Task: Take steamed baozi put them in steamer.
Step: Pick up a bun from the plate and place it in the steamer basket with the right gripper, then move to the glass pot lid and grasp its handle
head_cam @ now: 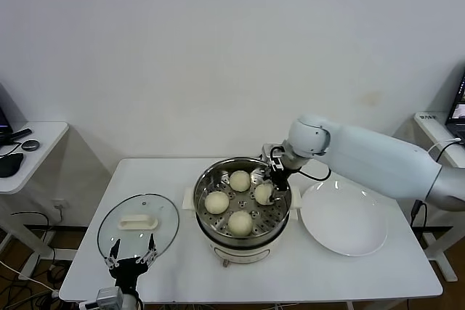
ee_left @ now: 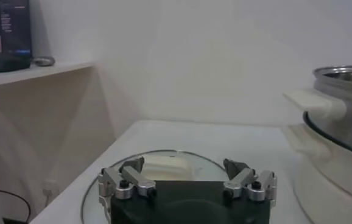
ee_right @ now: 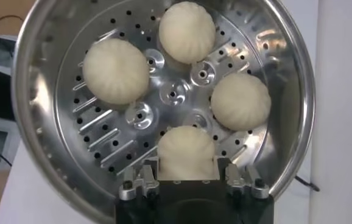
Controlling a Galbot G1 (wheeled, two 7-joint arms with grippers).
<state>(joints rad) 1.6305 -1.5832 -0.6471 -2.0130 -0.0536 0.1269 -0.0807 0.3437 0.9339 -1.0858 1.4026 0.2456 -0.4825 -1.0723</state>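
- Looks like a lab or test room set up as a kitchen, not a real home kitchen.
- Plain white wall (head_cam: pixel 218 49), bare, with no cabinets or tiles.
- White height-adjustable table (head_cam: pixel 182 266) on metal legs, bearing only a steamer (head_cam: pixel 243 212), glass lid (head_cam: pixel 138 224) and white plate (head_cam: pixel 345 221).
- Side desk (head_cam: pixel 36 143) on the left with dark devices; a monitor (ee_left: pixel 8 27) standing there in the left wrist view.
- Loose cables (head_cam: pixel 22 226) on the floor beneath that desk.
- Another desk edge (head_cam: pixel 436 125) at far right.
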